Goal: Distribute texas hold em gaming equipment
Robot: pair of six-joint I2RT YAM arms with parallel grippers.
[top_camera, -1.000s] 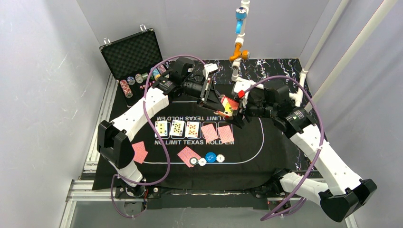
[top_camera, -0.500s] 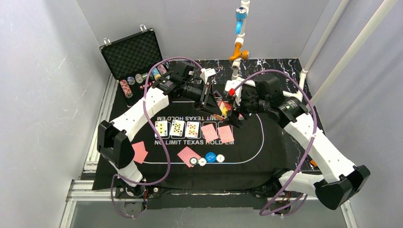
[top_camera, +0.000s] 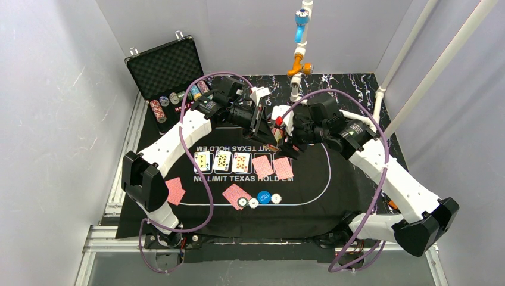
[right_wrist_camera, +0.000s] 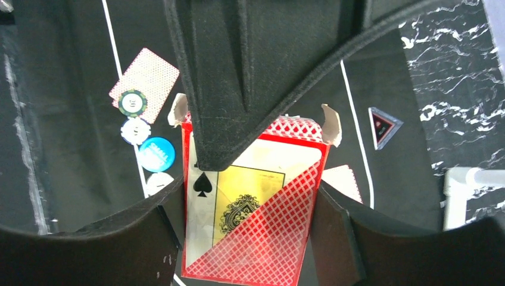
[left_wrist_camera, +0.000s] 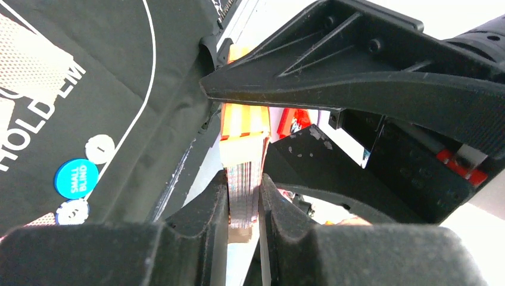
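The deck (left_wrist_camera: 241,179) hangs above the far middle of the mat, edge-on between the pads of my left gripper (left_wrist_camera: 244,202), which is shut on it. Its red card box (right_wrist_camera: 256,238) shows an ace of spades through a window. My right gripper (right_wrist_camera: 250,220) has a finger against each side edge of the box. In the top view both grippers, left (top_camera: 266,128) and right (top_camera: 284,134), meet at the deck (top_camera: 277,128). Three face-up cards (top_camera: 222,159) and two face-down ones (top_camera: 273,166) lie in a row. A blue button (top_camera: 264,196), white buttons (top_camera: 276,198) and a chip (top_camera: 242,202) sit below.
The black mat (top_camera: 333,179) covers the table. More red-backed cards lie at the left (top_camera: 174,190) and near the buttons (top_camera: 236,195). An open foam-lined case (top_camera: 167,68) with stacked chips (top_camera: 158,110) stands at the back left. A white pipe fixture (top_camera: 298,59) rises behind the grippers.
My right arm has swung left to the deck held by the left gripper, and its fingers have come in around the card box. The left arm has stayed put.
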